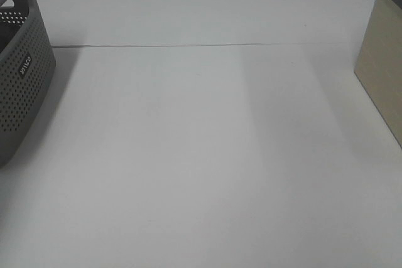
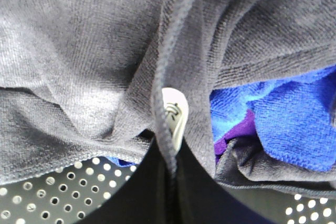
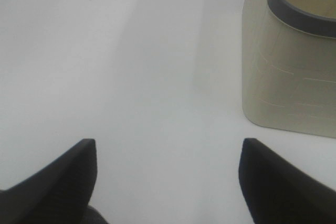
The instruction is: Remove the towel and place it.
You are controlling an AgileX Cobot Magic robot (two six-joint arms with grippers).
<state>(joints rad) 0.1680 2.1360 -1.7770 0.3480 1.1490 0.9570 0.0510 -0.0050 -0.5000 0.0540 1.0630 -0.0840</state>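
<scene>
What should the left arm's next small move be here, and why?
Probably lift the left gripper straight up a little: it looks shut on the hem of the towel beside the tag, and the towel lies bunched over a blue cloth inside the basket.

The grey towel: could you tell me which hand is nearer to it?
Left. The left hand grips the towel; the right hand is open above the table near the beige bin.
</scene>
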